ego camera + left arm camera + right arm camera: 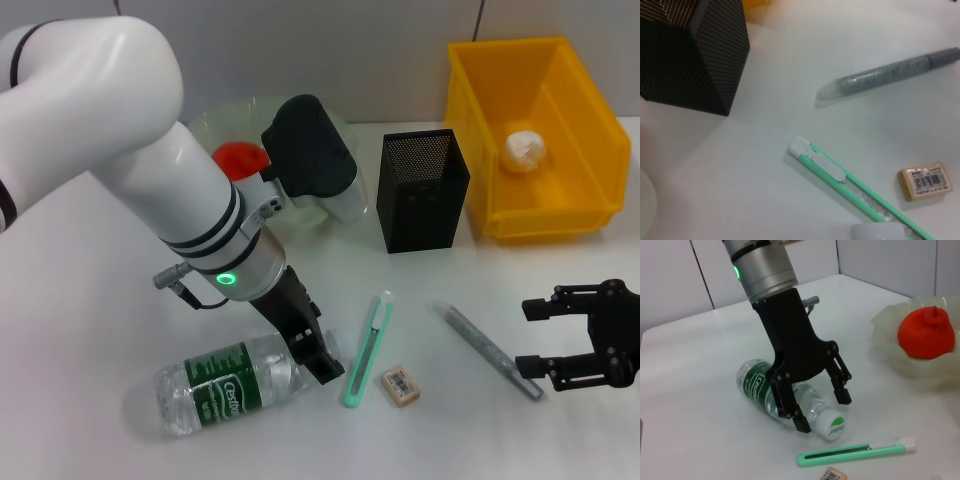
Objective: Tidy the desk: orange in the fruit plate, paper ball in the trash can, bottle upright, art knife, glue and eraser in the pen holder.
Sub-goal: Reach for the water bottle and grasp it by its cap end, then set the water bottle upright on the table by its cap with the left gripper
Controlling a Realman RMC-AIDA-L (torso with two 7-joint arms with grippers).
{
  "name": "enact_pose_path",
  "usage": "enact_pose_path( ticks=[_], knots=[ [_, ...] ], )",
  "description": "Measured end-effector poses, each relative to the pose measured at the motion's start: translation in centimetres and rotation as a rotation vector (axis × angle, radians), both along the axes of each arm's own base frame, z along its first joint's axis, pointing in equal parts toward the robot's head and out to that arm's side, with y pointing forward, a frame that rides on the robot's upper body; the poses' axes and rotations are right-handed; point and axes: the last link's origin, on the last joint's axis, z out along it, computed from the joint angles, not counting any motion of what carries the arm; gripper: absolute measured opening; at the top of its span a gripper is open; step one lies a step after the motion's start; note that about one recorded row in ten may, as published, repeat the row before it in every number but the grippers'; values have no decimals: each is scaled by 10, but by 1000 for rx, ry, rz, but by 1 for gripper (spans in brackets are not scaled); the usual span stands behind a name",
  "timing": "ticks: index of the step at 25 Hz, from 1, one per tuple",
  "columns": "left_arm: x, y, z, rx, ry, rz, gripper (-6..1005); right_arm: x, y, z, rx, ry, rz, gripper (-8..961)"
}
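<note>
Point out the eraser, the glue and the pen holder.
eraser [397, 386], head view, barcode label on its top.
glue [885, 76], left wrist view, middle of the grey barrel.
pen holder [425, 205], head view, front mesh wall.

The head camera looks forward and down across the whole desk [80, 330]. The left wrist camera sits close above the tabletop, facing down. The right wrist camera sits low, looking sideways across the desk from farther off. All three views share the knife [367, 349] [860, 192] [855, 452] and eraser [398, 385] [926, 181] [833, 474].
</note>
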Motion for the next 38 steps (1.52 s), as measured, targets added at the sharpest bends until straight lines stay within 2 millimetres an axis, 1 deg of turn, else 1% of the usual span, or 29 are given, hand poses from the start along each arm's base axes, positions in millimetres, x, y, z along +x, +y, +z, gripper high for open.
enact_pose_path(
  ticks=[7,20,21,25,29,32,38],
  knots=[
    [-4,-1,-5,5,9,-17,811,-1,1,0,-3,0,-6,760],
    [-5,-2,-9,11,6,-34,806,-1,1,-2,-1,4,-8,761],
    [-5,-3,-11,12,8,-56,806,-1,1,-2,-1,5,-8,761],
    [-4,-2,-11,15,5,-60,773,-1,1,-1,0,6,-9,761],
    [-3,-1,-9,24,-4,-54,533,-1,1,-1,1,7,-10,761],
    [0,0,-6,41,-27,-49,508,-1,1,-1,6,10,-12,761],
    [8,7,12,94,-126,-8,459,-1,1,1,11,16,-13,761]
  ],
)
